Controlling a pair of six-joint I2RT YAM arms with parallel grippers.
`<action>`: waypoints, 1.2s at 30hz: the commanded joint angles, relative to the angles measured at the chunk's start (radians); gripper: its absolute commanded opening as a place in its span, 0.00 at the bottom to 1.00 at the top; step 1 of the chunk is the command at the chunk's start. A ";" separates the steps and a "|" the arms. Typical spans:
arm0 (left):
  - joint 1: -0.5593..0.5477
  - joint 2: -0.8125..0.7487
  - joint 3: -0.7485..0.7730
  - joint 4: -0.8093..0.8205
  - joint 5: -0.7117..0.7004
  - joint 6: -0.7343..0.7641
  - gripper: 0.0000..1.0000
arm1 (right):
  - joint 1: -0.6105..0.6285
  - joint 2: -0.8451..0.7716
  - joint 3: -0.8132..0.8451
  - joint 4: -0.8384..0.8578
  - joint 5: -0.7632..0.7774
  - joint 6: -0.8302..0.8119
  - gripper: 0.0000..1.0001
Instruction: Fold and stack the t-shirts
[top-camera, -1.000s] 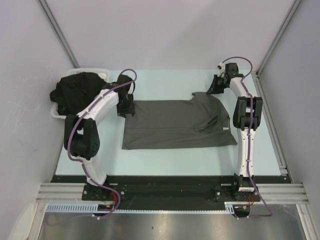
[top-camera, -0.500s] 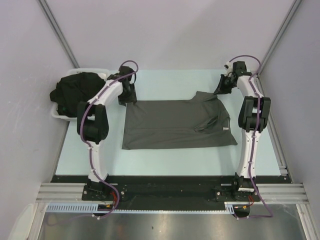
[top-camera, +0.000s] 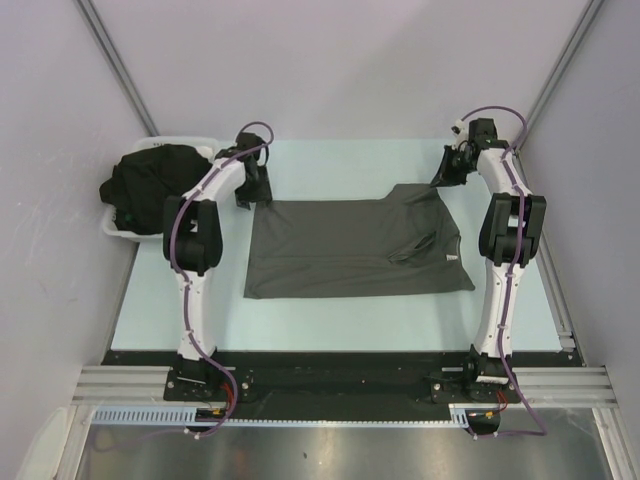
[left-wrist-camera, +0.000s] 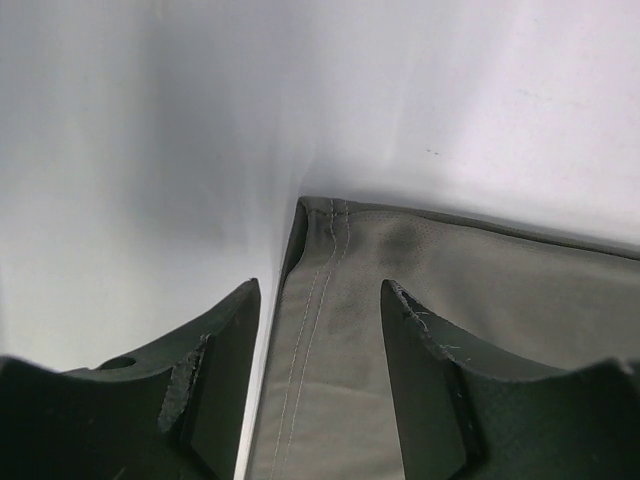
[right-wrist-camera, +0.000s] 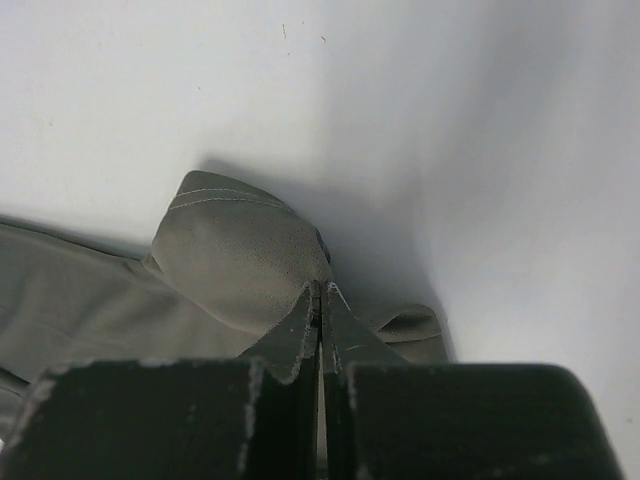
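Left tool (left-wrist-camera: 320, 295) has opened over charcoal t-shirt (left-wrist-camera: 470, 300) corner.

one grey t-shirt (top-camera: 350, 250), one white tray (top-camera: 185, 139) (black garments (top-camera: 150, 180) heaped inside, number unclear), two robot arms (top-camera: 200, 215) (top-camera: 508, 225).

Pale mint table (top-camera: 330, 325) fills the mid of the top view, w/ a charcoal grey t-shirt (top-camera: 340, 250) spread mostly flat across its centre, a bit right of mid. The shirt's upper-right corner is bunched & raised off the surface. A white tray (top-camera: 185, 139) sits at the table's upper-left edge w/ a heap of black shirts (top-camera: 150, 180) in it, spilling over the rim; tray & grey shirt lie apart.
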 joint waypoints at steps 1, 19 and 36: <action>0.010 0.029 0.057 0.041 0.035 0.024 0.57 | -0.001 -0.020 0.049 -0.015 -0.005 -0.013 0.00; 0.024 0.113 0.117 0.040 0.033 0.006 0.00 | -0.002 -0.024 0.044 -0.031 0.017 -0.020 0.00; 0.026 -0.118 -0.045 0.024 0.047 0.029 0.00 | -0.019 -0.178 -0.025 -0.023 0.066 -0.019 0.00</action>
